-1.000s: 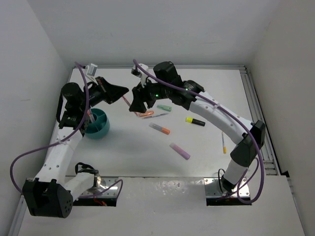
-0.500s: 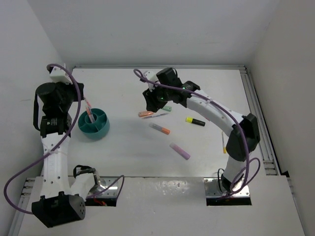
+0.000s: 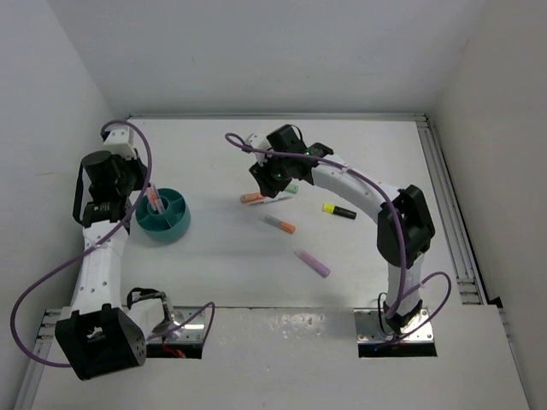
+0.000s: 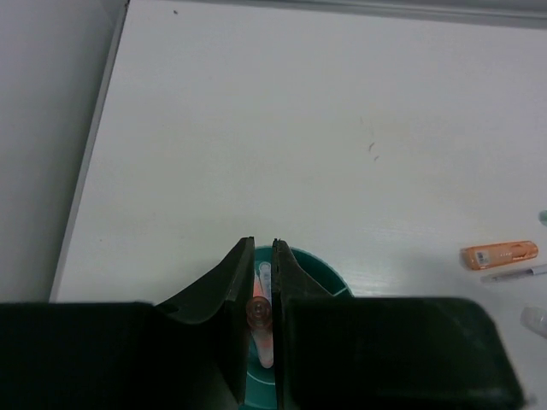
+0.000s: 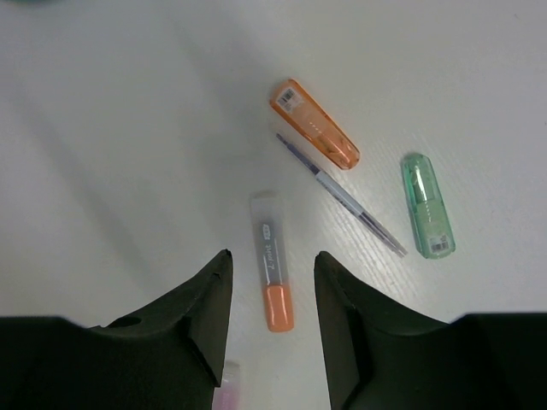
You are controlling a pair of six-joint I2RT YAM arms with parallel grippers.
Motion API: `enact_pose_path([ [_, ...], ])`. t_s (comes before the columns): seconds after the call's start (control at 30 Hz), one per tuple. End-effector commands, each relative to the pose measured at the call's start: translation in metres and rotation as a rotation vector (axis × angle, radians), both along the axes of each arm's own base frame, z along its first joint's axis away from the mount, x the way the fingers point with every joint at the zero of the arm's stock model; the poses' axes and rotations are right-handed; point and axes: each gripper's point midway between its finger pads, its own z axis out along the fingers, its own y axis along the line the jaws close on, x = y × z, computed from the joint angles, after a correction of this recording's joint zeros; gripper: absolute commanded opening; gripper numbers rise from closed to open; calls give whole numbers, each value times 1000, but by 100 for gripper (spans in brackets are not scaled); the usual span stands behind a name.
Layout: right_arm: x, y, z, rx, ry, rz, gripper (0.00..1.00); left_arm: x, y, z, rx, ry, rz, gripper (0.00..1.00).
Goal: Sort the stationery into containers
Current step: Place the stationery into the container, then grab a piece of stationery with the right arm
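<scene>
**Left clamped on pen at bowl, right spread over loose markers**

Left tool (image 4: 262,248): fingers together on a pink pen (image 4: 259,314), held upright over the teal bowl (image 3: 175,229). The lower end dips inside the rim; can't tell which compartment.

Right tool (image 5: 273,256): fingers apart and holding nothing, hovering over the grey marker with orange cap (image 5: 272,282).

Lying loose on the bench (image 3: 231,256): orange highlighter (image 5: 314,124), thin pen (image 5: 342,195) just beside it, mint highlighter (image 5: 426,205), black-yellow marker (image 3: 338,210), purple marker (image 3: 312,262).
</scene>
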Motion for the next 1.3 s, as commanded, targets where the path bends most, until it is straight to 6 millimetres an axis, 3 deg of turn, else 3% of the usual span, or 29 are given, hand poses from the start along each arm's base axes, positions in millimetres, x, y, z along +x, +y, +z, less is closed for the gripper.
enact_pose_path([
  [0.0, 21, -3, -8, -24, -56, 28, 43, 3, 4, -7, -8, -27, 7, 0],
  [0.13, 24, -9, -32, -105, -60, 123, 44, 4, 0, -26, -46, -1, -15, 10],
  [0.17, 26, -11, -40, -126, -48, 138, 43, 4, -2, -32, -61, 10, -24, 26],
  [0.27, 28, -16, -53, -183, -49, 209, 43, 4, -7, -43, -90, 39, -53, 53],
  [0.3, 28, -19, -64, -208, -36, 227, 43, 5, -9, -46, -100, 48, -63, 75],
  [0.33, 30, -21, -66, -230, -47, 253, 43, 6, -12, -45, -108, 51, -77, 86],
  [0.4, 34, -25, -79, -254, -45, 270, 43, 6, -14, -47, -122, 69, -88, 96],
  [0.63, 55, -28, -95, -278, -82, 285, 43, 3, -32, -30, -154, 22, -167, 100],
  [0.9, 71, -25, -110, -300, -112, 290, 44, 2, -38, -20, -173, 4, -192, 100],
  [1.07, 68, -28, -123, -322, -74, 326, 42, 4, -34, -11, -185, -6, -169, 100],
  [1.27, 47, -38, -135, -364, 18, 421, 26, 6, -34, 12, -212, -52, -173, 100],
])
